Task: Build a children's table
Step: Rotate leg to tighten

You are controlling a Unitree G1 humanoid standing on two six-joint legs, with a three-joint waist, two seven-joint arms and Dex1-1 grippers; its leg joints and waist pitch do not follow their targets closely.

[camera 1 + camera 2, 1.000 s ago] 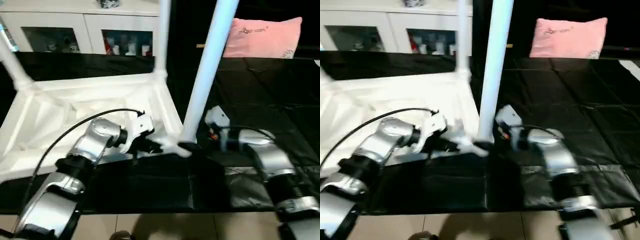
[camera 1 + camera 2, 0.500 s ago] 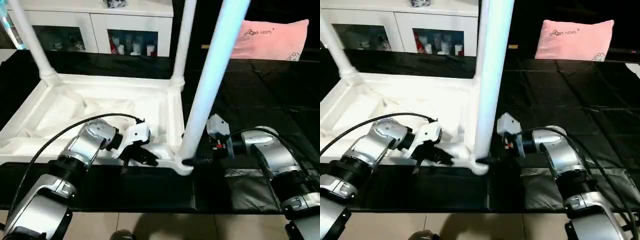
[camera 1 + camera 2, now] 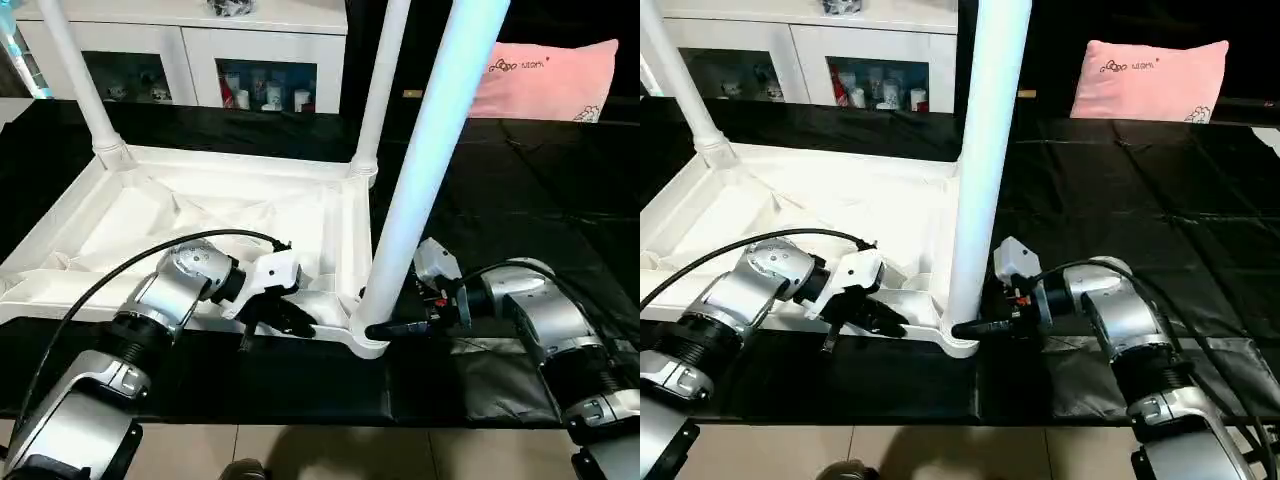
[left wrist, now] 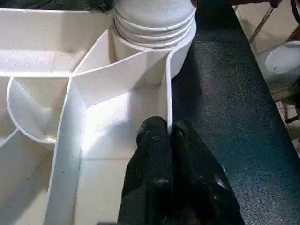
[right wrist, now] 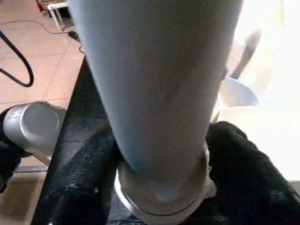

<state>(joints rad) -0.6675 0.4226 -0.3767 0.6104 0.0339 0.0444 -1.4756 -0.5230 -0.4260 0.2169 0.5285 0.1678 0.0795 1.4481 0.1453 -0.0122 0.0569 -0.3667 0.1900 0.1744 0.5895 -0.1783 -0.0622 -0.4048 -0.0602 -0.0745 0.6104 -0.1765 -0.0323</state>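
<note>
Tabletop [image 3: 200,215] lies upside-down, centre-left of frame, on black-covered work table [image 3: 520,190]. Left hand [image 3: 285,315] pinched shut on its near rim wall, prob. to steady it. Right hand [image 3: 395,327] straddles near-right leg [image 3: 420,170] base, fingers [image 5: 239,173] either side at the socket; firm grip or not, can't tell. Two far legs upright. Cabinet [image 3: 200,50] top left, pink pillow [image 3: 550,80] top right, both well apart; nothing blocking.

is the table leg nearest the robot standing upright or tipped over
Upright: the near leg rises from the tabletop's corner socket.
</note>
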